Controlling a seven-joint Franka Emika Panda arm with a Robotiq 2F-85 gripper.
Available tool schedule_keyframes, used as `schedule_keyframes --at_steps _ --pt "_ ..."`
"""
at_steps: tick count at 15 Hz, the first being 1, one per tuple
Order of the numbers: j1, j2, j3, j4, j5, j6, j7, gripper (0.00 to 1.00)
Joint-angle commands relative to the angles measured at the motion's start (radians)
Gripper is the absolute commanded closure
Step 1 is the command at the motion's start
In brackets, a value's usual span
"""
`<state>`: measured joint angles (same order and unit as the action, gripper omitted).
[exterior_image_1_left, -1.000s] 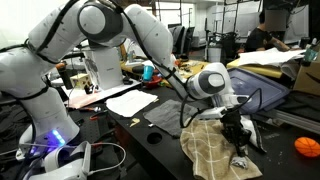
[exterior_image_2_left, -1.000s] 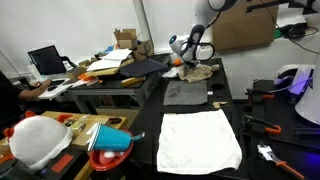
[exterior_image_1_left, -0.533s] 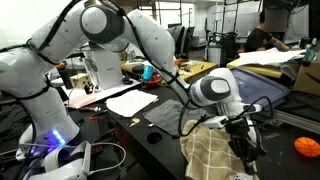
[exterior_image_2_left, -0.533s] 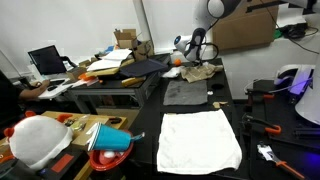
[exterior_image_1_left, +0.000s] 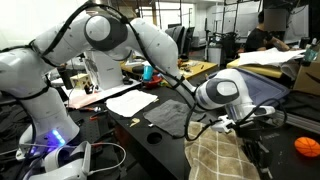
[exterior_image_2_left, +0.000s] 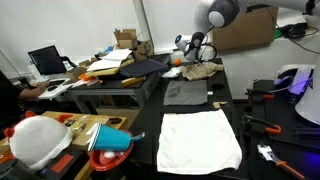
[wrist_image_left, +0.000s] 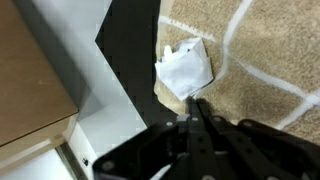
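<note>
the gripper (wrist_image_left: 198, 108) has its jaws pressed together with most likely something thin between them. its tips sit right at the lower edge of a small white scrap (wrist_image_left: 186, 70), and i cannot tell whether they touch it. the scrap lies at the edge of the tan checked cloth (wrist_image_left: 262, 60), partly on the cloth and partly over the black table (wrist_image_left: 128, 45) (the cloth carries pale grid lines). in an exterior view the gripper (exterior_image_1_left: 258, 155) hangs over the tan checked cloth (exterior_image_1_left: 215, 158) at a corner of the table, with an orange ball (exterior_image_1_left: 306, 147) well apart, on the black table. in an exterior view the tan checked cloth (exterior_image_2_left: 201, 71) is bunched at the far end of the table (exterior_image_2_left: 228, 100). a dark grey mat (exterior_image_2_left: 185, 92) lies just in front of it near the middle, and a white cloth (exterior_image_2_left: 200, 138) is spread flat at the near edge. the white cloth lies on the table beside the dark grey mat.
</note>
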<state>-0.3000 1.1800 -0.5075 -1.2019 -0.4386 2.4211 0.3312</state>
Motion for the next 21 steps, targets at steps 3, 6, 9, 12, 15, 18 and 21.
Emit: schedule_keyframes --at_steps 3,6,9,12,15,18,21 --pt "-0.008 0.075 -0.055 0.132 0.015 -0.045 0.166 0.99" --pt "-0.019 0.111 -0.063 0.2 0.018 -0.093 0.223 0.99" --pt "-0.034 0.145 -0.064 0.275 0.017 -0.145 0.267 0.99" --pt "-0.047 0.179 -0.067 0.349 0.014 -0.189 0.315 0.99" --pt "-0.05 0.21 -0.087 0.41 0.001 -0.207 0.389 0.99" --pt "-0.045 0.233 -0.12 0.449 -0.012 -0.187 0.482 0.72" --pt "-0.046 0.208 -0.087 0.431 0.007 -0.177 0.461 0.57"
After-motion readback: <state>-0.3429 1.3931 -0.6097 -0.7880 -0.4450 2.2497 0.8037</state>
